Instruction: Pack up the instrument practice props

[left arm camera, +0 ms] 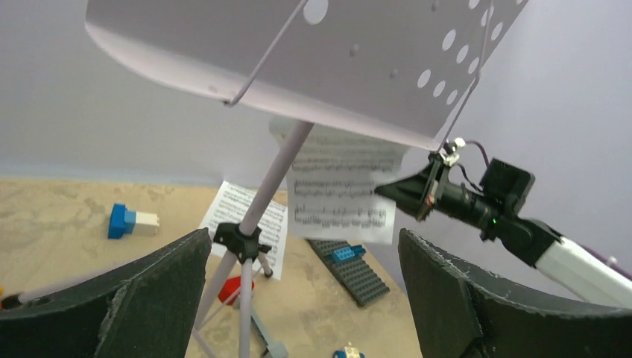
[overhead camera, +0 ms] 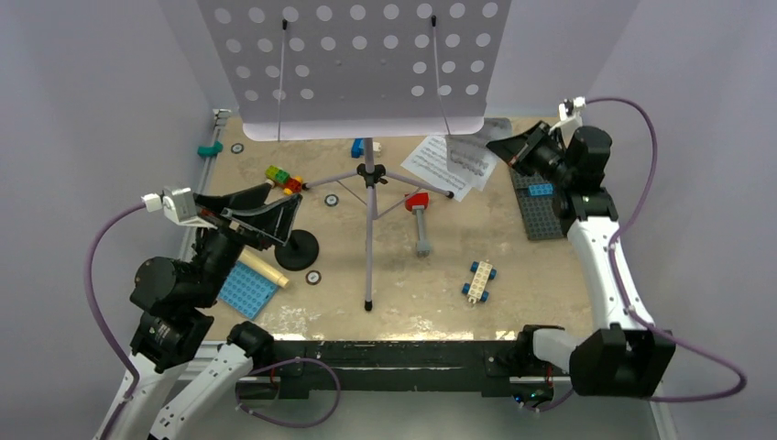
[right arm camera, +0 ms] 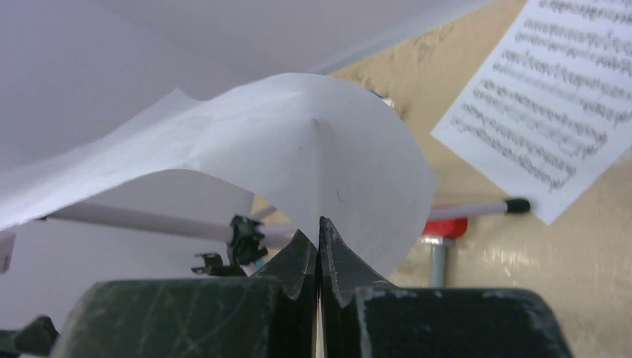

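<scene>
The lilac perforated music stand (overhead camera: 353, 64) stands at the back middle on its tripod legs (overhead camera: 369, 238); it also fills the top of the left wrist view (left arm camera: 298, 60). My right gripper (overhead camera: 501, 147) (right arm camera: 319, 233) is shut on a white sheet-music page (right arm camera: 298, 149) (left arm camera: 343, 194), held curled in the air beside the stand. Another page (overhead camera: 444, 167) (right arm camera: 555, 97) lies flat on the table. My left gripper (overhead camera: 282, 209) (left arm camera: 302, 298) is open and empty above the black round mic stand base (overhead camera: 298, 249). The cream-yellow microphone (overhead camera: 266, 272) lies beside it.
A blue studded plate (overhead camera: 246, 290) lies front left. A grey studded plate (overhead camera: 541, 209) with a blue brick lies at the right. Coloured bricks (overhead camera: 284, 178), a red and grey piece (overhead camera: 419, 218) and a white and blue wheeled toy (overhead camera: 478, 280) are scattered around the tripod.
</scene>
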Tool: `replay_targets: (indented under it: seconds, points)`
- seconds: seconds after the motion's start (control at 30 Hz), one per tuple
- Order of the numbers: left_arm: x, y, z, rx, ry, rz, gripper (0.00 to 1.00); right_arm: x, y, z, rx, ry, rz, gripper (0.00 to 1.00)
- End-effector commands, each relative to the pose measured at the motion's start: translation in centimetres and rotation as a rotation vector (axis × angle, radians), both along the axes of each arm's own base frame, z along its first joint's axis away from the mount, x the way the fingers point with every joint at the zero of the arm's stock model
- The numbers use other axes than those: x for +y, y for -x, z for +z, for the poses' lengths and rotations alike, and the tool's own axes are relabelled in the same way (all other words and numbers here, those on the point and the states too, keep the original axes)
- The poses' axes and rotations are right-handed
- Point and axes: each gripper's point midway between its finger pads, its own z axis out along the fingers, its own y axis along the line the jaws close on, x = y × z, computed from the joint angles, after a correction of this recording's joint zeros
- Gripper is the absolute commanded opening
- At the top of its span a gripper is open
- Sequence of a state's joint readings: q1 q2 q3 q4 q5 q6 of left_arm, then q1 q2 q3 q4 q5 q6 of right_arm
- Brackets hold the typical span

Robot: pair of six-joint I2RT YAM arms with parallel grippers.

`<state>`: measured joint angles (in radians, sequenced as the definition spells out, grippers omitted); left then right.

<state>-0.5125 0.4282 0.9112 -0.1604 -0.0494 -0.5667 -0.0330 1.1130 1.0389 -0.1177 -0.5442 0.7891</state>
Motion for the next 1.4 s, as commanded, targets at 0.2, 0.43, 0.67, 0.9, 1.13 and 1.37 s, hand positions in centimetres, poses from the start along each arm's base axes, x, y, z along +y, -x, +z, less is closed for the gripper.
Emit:
replay_targets:
  seconds: [0.2, 0.43, 0.67, 0.9, 1.13, 1.37]
  points:
    - [-1.7, -0.3, -8.1, 0.214, 0.068, -0.084, 1.0, 1.1, -10.9, 6.5, -0.129, -0.083, 0.125, 0.0]
    - [-2.0, -0.8, -11.9, 0.315, 0.028, -0.076, 1.0, 1.0, -17.5, 2.5, -0.024, -0.078, 0.149, 0.0]
    - [-3.4, -1.1, -14.8, 0.404, 0.052, -0.131, 1.0, -0.7, -20.0, -10.7, 0.223, -0.021, 0.075, 0.0]
    - [-4.0, -1.3, -15.8, 0.446, 0.059, -0.151, 1.0, -3.0, -19.5, -15.7, 0.349, 0.095, -0.025, 0.0]
    - [-4.3, -1.2, -17.8, 0.502, 0.071, -0.164, 1.0, -4.0, -18.6, -19.4, 0.455, 0.138, -0.055, 0.0]
    - [-4.1, -0.9, -18.7, 0.526, 0.073, -0.158, 1.0, -3.8, -18.1, -21.7, 0.523, 0.134, -0.035, 0.23]
